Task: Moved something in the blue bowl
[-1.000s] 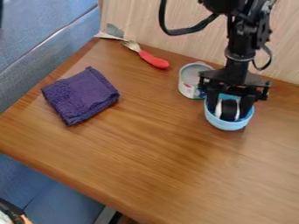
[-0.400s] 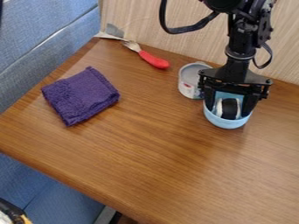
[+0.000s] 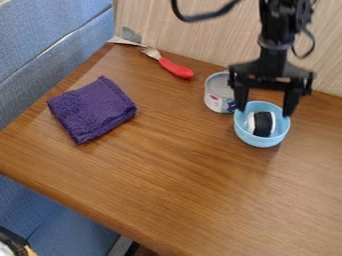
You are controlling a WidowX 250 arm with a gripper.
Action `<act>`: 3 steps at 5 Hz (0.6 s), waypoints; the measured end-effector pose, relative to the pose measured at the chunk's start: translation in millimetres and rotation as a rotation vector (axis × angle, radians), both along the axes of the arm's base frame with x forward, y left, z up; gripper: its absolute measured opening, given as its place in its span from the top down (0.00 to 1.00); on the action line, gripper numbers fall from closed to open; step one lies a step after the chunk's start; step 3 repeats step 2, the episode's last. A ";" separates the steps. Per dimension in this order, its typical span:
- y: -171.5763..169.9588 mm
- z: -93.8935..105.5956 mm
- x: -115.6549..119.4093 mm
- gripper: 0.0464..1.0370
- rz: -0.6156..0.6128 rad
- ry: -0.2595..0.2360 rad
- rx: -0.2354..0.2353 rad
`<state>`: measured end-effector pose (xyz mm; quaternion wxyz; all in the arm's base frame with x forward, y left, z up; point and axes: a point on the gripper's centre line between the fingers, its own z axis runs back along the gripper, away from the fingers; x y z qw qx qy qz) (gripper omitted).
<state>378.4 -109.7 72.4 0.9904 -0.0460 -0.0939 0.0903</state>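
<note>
A rounded black-and-white object (image 3: 262, 124) is cradled in a light-blue bowl (image 3: 261, 142).
Above it, the black two-finger claw (image 3: 264, 110) is held spread wide.

the can (image 3: 216, 96) is partly hidden behind the pincer (image 3: 264, 112).

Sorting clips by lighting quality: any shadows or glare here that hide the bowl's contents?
Camera view: a soft shadow on the wooden table just below the blue bowl; a mild pale sheen on the wood at lower right; no harsh glare, and the black-and-white object inside reads clearly.
</note>
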 end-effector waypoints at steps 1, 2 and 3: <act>6.4 19.1 -4.2 0.04 0.007 -0.042 -0.037; 10.1 19.9 -4.5 0.04 -0.028 -0.049 -0.049; 10.1 19.9 -4.5 0.04 -0.028 -0.049 -0.049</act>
